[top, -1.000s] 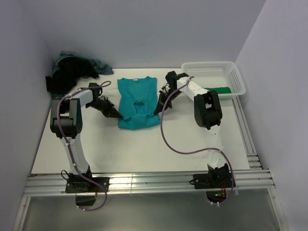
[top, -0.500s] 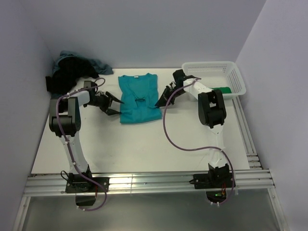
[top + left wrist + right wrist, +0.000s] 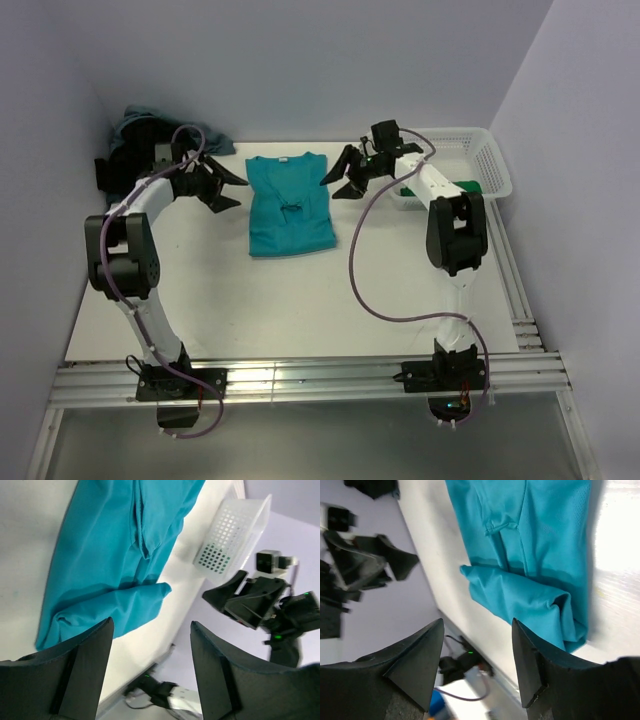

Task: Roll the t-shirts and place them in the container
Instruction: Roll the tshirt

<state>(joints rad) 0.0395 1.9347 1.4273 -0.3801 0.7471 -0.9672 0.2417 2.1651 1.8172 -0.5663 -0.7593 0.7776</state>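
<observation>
A teal t-shirt (image 3: pixel 290 205) lies flat in the middle of the counter (image 3: pixel 300 300), collar toward the back wall, its lower end folded up onto itself in a thick band. At the back left corner a black t-shirt (image 3: pixel 140 165) and a dusty blue t-shirt (image 3: pixel 210 133) lie heaped together. At the back right stands a white basket (image 3: pixel 470 135) with a green t-shirt (image 3: pixel 465 187) inside; the right arm crosses in front of its near left corner.

The left fingers (image 3: pixel 65 680) and right fingers (image 3: pixel 410 665) are spread wide and grasp nothing, raised on either side of the shirt's collar end, apart from the cloth.

A second ago both pairs were clenched on the shirt's lower corners; they have since released and drawn back and upward.
</observation>
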